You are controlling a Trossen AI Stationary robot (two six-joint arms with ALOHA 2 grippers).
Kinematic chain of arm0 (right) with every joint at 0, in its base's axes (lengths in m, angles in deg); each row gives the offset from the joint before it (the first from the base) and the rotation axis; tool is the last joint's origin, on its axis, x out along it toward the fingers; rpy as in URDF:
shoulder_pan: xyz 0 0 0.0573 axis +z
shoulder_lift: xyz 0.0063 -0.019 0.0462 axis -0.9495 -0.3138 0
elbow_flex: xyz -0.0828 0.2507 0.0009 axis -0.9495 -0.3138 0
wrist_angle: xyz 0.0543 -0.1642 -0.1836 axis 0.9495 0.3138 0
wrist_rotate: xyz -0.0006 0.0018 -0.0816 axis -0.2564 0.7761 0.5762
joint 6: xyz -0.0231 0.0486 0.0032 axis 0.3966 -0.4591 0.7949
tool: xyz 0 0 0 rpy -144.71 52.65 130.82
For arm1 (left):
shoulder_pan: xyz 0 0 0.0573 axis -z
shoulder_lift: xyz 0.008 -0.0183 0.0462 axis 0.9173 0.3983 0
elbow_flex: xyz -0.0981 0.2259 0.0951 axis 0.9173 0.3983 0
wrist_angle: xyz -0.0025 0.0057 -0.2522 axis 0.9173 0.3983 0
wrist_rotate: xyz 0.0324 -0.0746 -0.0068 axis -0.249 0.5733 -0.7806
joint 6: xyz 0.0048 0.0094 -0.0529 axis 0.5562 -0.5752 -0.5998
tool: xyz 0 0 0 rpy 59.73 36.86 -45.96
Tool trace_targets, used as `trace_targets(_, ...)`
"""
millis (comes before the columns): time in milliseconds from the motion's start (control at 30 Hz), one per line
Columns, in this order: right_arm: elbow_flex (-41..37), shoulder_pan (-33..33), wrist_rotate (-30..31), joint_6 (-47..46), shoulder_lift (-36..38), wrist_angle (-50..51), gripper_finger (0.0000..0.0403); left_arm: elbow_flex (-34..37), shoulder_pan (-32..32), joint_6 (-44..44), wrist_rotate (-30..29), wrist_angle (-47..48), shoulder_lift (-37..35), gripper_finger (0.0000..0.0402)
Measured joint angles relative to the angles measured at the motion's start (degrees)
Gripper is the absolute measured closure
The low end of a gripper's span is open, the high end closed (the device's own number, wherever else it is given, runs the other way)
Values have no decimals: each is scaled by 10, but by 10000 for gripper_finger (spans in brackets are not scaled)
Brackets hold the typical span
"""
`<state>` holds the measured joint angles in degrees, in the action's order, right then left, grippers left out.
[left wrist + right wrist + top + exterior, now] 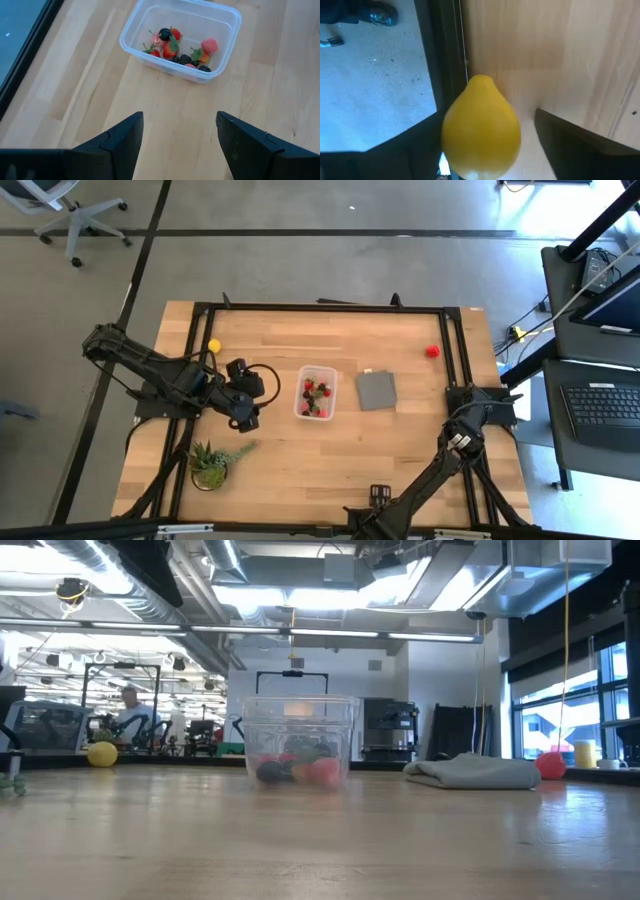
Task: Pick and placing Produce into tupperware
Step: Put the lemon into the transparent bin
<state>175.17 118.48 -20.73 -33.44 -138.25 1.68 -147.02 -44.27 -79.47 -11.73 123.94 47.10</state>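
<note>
High view: left gripper (243,418) hangs over the wood just beside the tub (317,393), which sits mid-table with berries (316,392) inside; a yellow fruit (214,346) and a red fruit (432,351) lie loose near the far edge; right arm waits at the near right
Low view: tub upright, grey cloth (473,772) beside it
Left wrist view: fingers (125,141) spread wide, nothing between them
Right wrist view: lemon (481,127) between the open fingers (580,146)
</note>
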Motion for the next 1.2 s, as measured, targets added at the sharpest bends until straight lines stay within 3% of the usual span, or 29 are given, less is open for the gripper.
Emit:
trace_targets(233,0,0,2,11,-1,-1,198,0,0,0,0,0,0,160)
trace_targets(533,-1,-8,-1,22,4,3,199,0,0,0,0,0,0,160)
trace_targets(700,-4,-43,23,49,42,81,199,0,1,-3,1,0,0,160)
trace_targets(867,-3,-103,80,62,112,138,199,0,1,-5,2,-2,0,160)
trace_targets(1033,-2,-189,133,62,187,134,199,0,1,-6,2,-8,0,160)
trace_targets(1200,-2,-275,153,116,210,84,199,0,0,-17,3,-10,0,160)
